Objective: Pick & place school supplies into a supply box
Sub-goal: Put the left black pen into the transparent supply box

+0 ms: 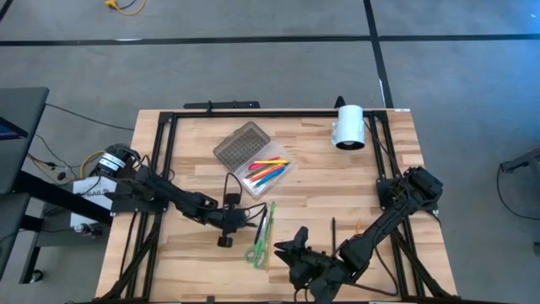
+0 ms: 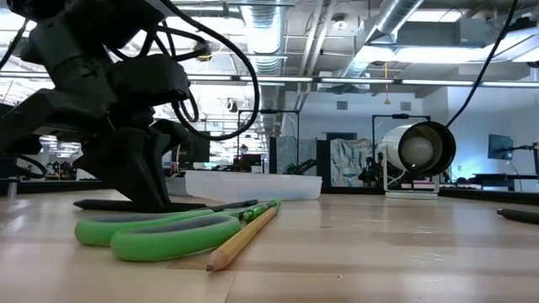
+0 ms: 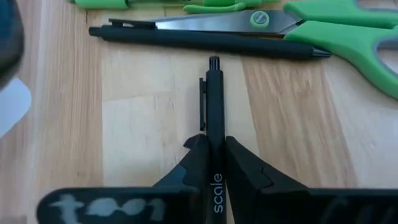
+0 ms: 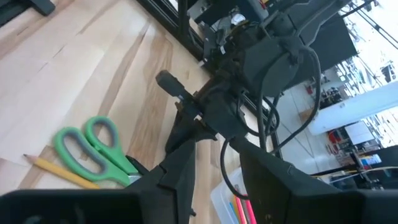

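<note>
We see the left gripper (image 3: 214,163) clenched on a black pen (image 3: 214,106) lying on the table (image 1: 371,190), just left of the green scissors (image 1: 257,251). The supply box (image 1: 268,173) sits open farther back. The right gripper (image 1: 297,247) hovers released nearby.

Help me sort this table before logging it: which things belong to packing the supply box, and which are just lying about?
Job:
supply box with coloured pens inside
black pen in the left gripper
second black pen
scissors
pencil
dark pen by the right gripper

Lying about:
white cylinder
yellow cable on the floor
</note>
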